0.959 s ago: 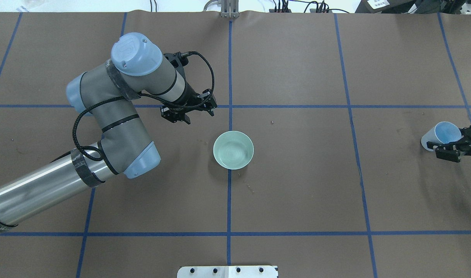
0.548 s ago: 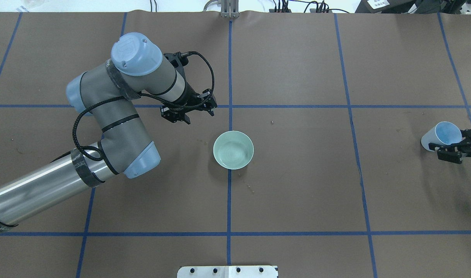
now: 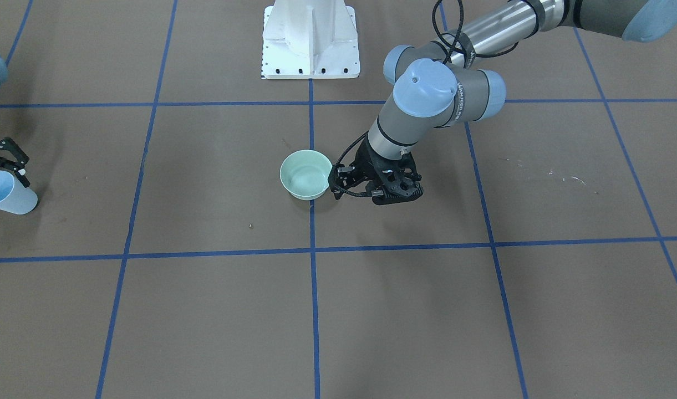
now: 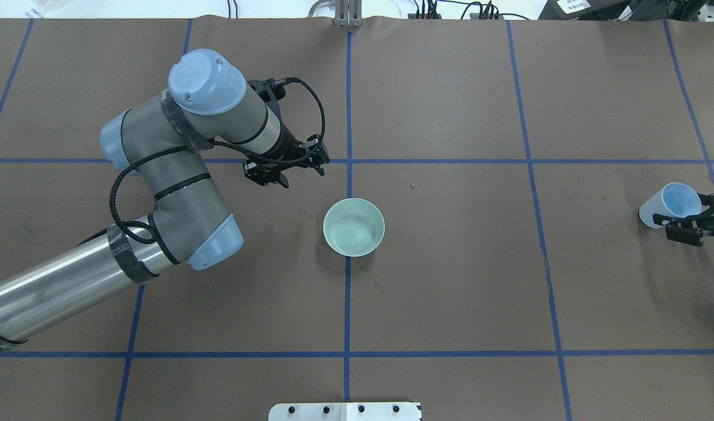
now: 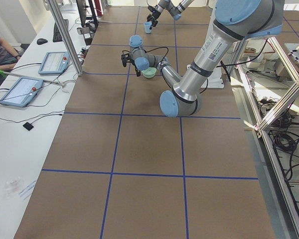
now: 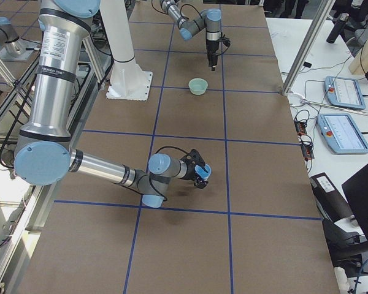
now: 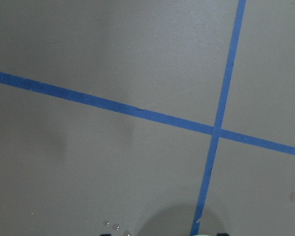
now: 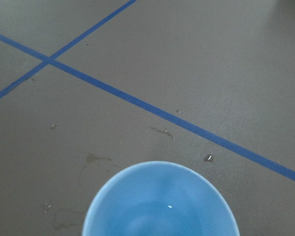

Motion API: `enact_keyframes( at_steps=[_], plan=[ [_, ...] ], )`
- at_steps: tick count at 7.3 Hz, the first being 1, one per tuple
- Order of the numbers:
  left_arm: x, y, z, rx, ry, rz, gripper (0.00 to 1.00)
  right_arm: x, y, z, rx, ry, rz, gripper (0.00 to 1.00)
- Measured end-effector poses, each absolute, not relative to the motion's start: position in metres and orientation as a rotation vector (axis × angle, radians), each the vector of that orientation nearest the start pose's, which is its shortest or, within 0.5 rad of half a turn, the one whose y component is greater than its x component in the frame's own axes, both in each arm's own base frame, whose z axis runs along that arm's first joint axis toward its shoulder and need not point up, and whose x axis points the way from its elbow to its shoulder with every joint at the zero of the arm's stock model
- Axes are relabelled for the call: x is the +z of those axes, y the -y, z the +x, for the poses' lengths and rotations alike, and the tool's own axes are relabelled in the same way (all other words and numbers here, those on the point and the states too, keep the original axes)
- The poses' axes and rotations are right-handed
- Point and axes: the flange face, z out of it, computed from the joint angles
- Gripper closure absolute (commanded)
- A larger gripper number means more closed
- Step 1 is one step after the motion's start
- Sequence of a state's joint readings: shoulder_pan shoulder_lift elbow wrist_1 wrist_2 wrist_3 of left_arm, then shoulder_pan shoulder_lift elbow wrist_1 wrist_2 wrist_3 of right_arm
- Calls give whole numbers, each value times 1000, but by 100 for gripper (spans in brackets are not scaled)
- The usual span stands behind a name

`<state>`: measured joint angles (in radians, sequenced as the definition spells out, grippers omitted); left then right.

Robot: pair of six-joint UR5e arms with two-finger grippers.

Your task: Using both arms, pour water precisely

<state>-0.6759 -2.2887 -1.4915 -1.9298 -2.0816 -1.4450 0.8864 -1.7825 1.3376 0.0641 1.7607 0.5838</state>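
Grippers: we count two. The left gripper (image 4: 285, 169) hangs empty at about 10 o'clock from the one green bowl (image 4: 354, 227), fingers slightly spread. The right gripper (image 4: 687, 223) is open around the one blue cup (image 4: 669, 204), well apart at 3 o'clock; water (image 8: 169, 206) glints inside.

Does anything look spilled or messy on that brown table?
Yes, slightly. In the right wrist view, small droplets and faint damp stains lie on the table beyond the blue cup. A few more specks sit near the green bowl.
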Motion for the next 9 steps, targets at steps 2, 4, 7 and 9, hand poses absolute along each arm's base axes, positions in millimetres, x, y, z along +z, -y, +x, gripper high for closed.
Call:
enact_keyframes(
  at_steps=[2,4,7,9],
  plan=[
    [211,517,509,-242,-1079,-50,23,691,374,-160,-185,859,863,3],
    [211,517,509,-242,-1079,-50,23,688,377,-165,-178,878,867,3],
    [210,517,507,-242,-1081,-48,22,687,378,-167,-173,889,869,4],
    [209,518,507,-243,-1082,-48,23,693,376,-166,-173,895,877,4]
  ],
)
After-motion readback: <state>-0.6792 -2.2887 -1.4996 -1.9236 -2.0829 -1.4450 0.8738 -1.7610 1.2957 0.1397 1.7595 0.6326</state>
